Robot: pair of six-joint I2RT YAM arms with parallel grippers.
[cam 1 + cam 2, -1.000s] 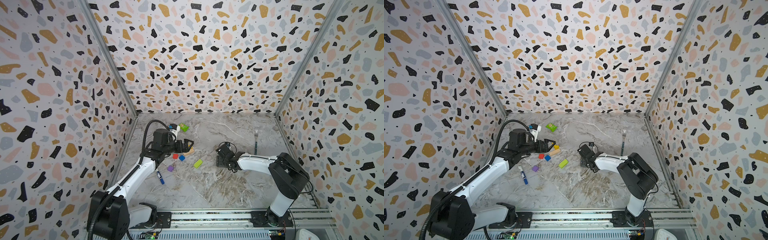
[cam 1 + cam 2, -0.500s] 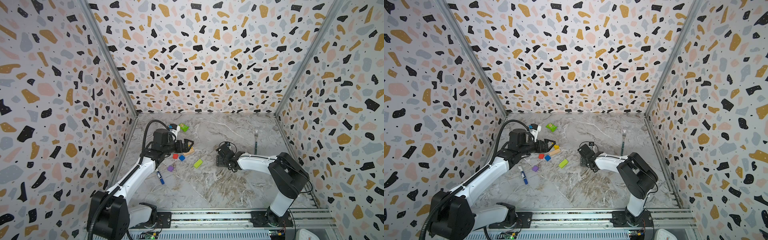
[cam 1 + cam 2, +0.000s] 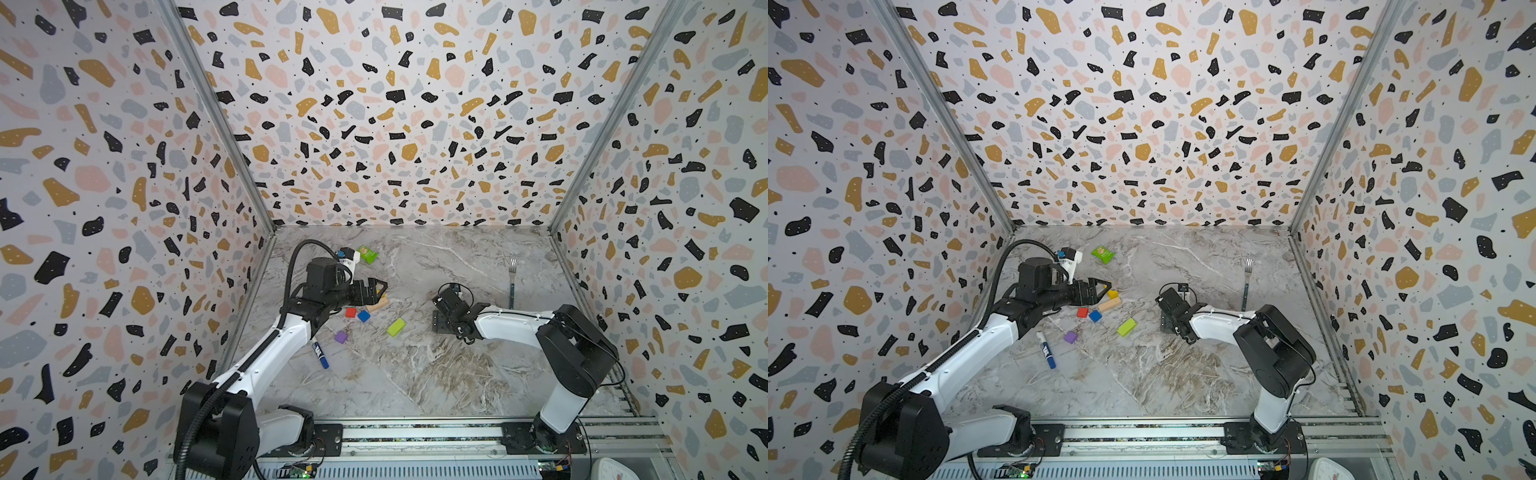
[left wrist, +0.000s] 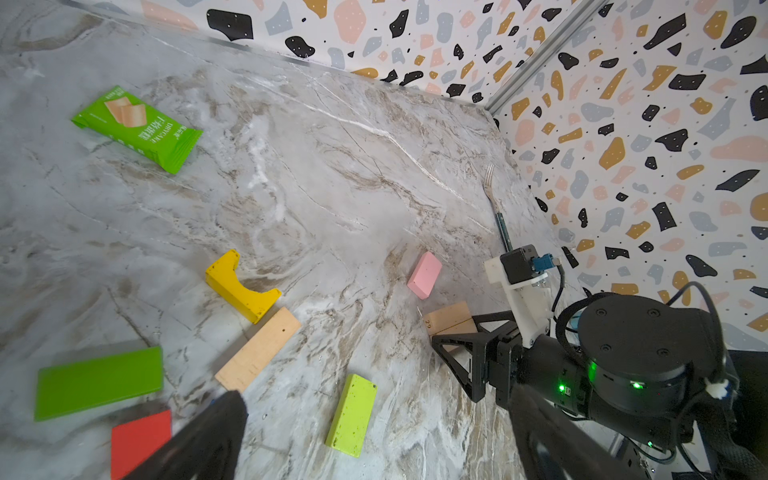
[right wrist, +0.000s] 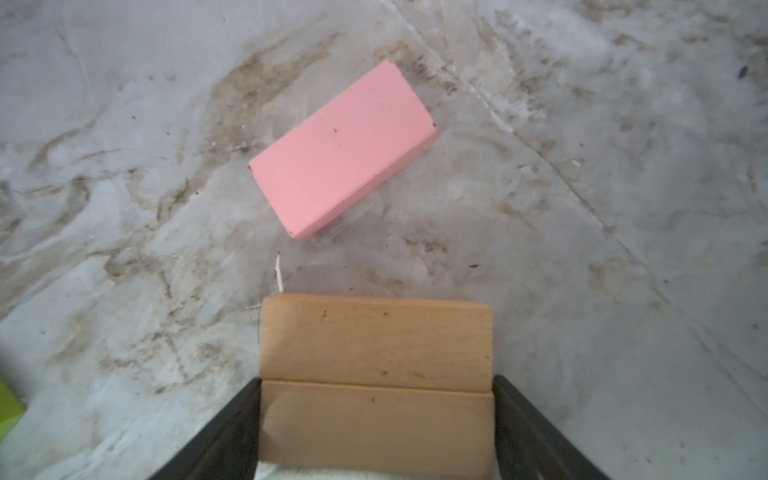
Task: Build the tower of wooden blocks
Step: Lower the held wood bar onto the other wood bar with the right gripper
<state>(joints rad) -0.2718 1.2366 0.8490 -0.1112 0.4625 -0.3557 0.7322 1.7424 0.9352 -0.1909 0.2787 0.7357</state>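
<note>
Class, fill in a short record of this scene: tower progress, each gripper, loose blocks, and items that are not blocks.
Tower: only two tan bars side by side, nothing on them.
Right gripper: fingers flank the tan bars; grip unclear.
Left gripper: open, empty, near the arch.
Loose blocks: pink bar, lime bar, green bar, third tan bar, arch, red cube, blue cube, purple cube.
Other items: packet, marker, fork.

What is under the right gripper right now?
Two tan bars, touching each other, one between the fingers of the right gripper. Anything beneath the bars is covered.
</note>
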